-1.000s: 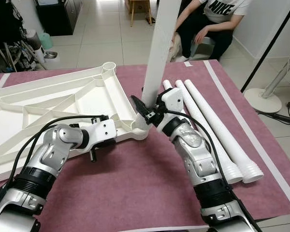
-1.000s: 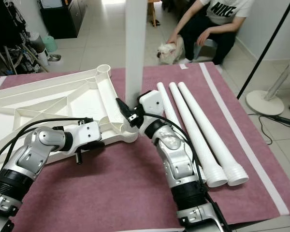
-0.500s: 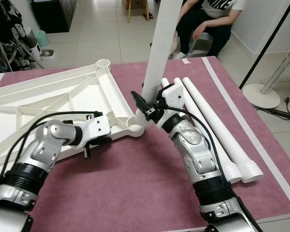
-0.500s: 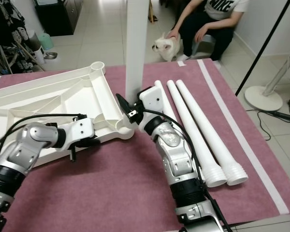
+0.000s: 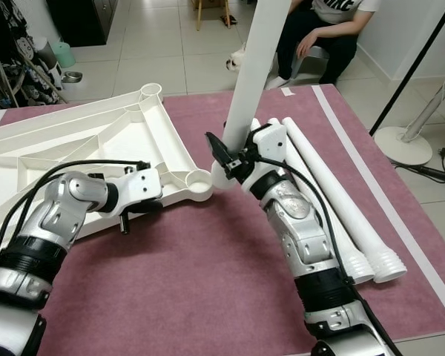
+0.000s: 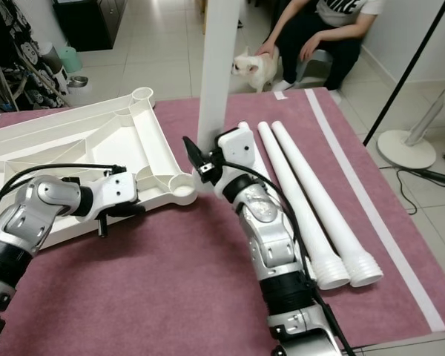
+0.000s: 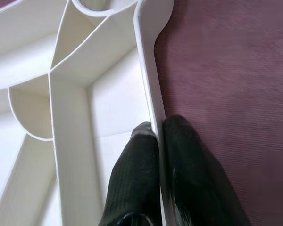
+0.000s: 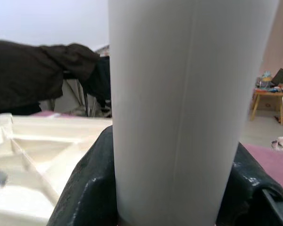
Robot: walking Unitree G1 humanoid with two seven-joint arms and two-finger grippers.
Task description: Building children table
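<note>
seated person (image 5: 322,30) w/ small dog (image 6: 251,65), fan base (image 5: 400,144) on tile floor

A mauve cloth (image 5: 170,289) with a pale stripe (image 5: 389,200) near its far-right edge covers the surface. Beyond it lies a floor of light grey tiles (image 5: 163,59). A dark cabinet (image 5: 78,18) stands at the far left, with a teal jug (image 5: 61,54) and a metal bowl (image 5: 73,77) beside it on the tiles. A person in dark trousers (image 5: 322,37) sits at the far right, with a small white dog (image 6: 254,67) close by. A white round stand base (image 5: 402,144) rests to the right, and a black pole (image 5: 411,70) slants above it.
</note>
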